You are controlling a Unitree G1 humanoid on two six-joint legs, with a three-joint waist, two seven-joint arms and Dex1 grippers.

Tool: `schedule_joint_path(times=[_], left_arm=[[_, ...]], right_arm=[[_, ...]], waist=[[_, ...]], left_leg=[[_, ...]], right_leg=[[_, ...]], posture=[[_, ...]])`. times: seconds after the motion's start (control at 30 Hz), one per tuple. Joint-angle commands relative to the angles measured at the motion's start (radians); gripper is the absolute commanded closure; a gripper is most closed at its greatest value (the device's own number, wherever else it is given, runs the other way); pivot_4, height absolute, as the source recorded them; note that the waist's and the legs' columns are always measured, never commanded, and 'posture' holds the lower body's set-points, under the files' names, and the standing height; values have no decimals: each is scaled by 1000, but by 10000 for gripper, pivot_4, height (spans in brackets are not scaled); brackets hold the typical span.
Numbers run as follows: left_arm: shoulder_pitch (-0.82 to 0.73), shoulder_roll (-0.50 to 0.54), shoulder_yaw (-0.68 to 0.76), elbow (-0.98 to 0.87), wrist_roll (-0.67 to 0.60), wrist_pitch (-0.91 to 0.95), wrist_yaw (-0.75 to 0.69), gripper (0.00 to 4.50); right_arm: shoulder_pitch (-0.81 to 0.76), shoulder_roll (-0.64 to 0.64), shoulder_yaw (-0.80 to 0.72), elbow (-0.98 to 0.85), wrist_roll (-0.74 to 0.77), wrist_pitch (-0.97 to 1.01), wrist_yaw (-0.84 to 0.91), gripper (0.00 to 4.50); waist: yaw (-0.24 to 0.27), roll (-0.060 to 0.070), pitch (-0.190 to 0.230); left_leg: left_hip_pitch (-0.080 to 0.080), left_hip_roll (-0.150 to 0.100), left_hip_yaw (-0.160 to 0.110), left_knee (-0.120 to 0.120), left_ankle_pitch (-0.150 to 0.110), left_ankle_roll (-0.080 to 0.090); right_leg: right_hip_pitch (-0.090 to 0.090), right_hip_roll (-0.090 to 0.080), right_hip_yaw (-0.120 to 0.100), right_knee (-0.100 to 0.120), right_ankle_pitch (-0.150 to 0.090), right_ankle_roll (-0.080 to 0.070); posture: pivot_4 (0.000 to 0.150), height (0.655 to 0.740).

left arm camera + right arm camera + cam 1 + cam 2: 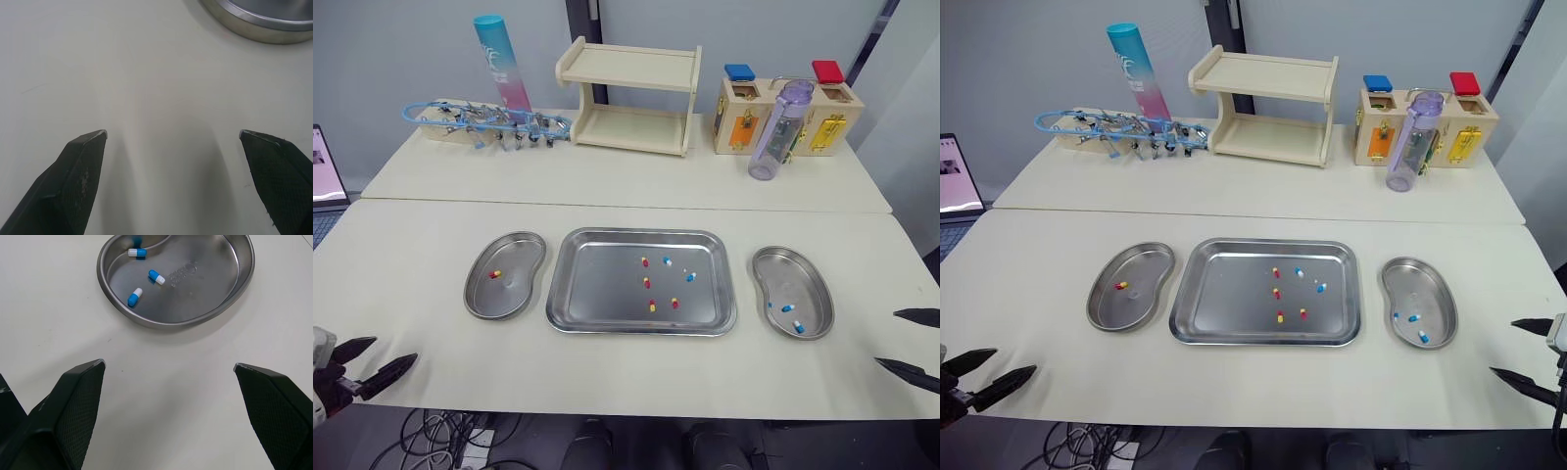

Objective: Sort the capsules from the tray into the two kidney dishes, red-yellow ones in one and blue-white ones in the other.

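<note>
A steel tray (597,289) lies mid-table with several capsules in it: red-yellow ones (646,282) and two blue-white ones (690,277). The left kidney dish (514,294) holds one red-yellow capsule (493,274). The right kidney dish (803,274) holds three blue-white capsules (156,276). My left gripper (391,351) hovers open over the table's front left edge, short of the left dish rim (259,22). My right gripper (886,338) is open near the front right edge, just beyond the right dish (195,279). Nothing is held.
Along the back of the table stand a wooden shelf (631,93), a purple bottle (779,129), a wooden lock box (803,113), a blue-pink tube (502,64) and a rack of blue clips (484,122). A laptop (325,181) sits at the far left.
</note>
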Motion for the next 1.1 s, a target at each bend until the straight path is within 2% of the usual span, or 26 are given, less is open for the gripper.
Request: schedule_joint_path(times=[0.03, 0.3, 0.47, 0.6, 0.73, 0.87, 1.03, 1.1], left_arm=[[6, 0, 14, -23, 2, -4, 5, 0], [8, 1, 4, -51, -1, -10, -26, 0], [14, 3, -29, -182, -30, -7, -103, 0], [-20, 10, -91, -329, -68, 34, -147, 0], [-107, 17, -188, -481, -99, 113, -136, 0], [-274, 16, -352, -582, -72, 220, -73, 0], [-480, -43, -559, -590, -43, 287, -62, 0], [-554, -71, -641, -570, -30, 298, -97, 4012]], right_arm=[[3, 1, -28, -20, 13, -4, -1, 313], [-11, 21, -12, -68, 36, 11, -17, 313], [-10, 103, 80, -252, 87, 62, -92, 313], [-12, 190, 214, -425, 100, 108, -195, 313], [-42, 253, 327, -535, 114, 178, -301, 313], [-60, 281, 405, -589, 116, 246, -381, 313], [-73, 308, 456, -627, 128, 291, -455, 313], [-73, 312, 478, -638, 127, 291, -467, 0]], waist=[[0, 0, 0], [0, 0, 0], [1, -1, 0], [3, -1, -1], [3, -1, -1], [4, -1, -1], [3, -1, -1], [1, -1, -1]], left_leg=[[0, 0, 0, 0, 0, 0], [0, 0, 0, 0, 0, 0], [0, 0, 0, 0, 0, 0], [0, 0, 0, 0, 0, 0], [0, 0, -1, 0, 0, 0], [0, 0, -1, 1, 0, 0], [0, 0, -1, 1, 0, 0], [0, 0, -1, 1, 0, 0]], right_leg=[[0, 0, 0, 0, 0, 0], [0, 0, 0, 0, 0, 0], [0, 0, 0, 0, 0, 0], [0, 0, 0, 0, 0, 0], [0, 0, 0, 1, 0, 0], [0, 0, 0, 1, 0, 0], [0, 0, -1, 1, 0, 0], [0, 1, -1, 2, 0, 0]], posture=[[1500, 7400], [1500, 7400], [1500, 7400], [1500, 7400], [1500, 7400], [1500, 7400], [1500, 7400], [1500, 7400]])
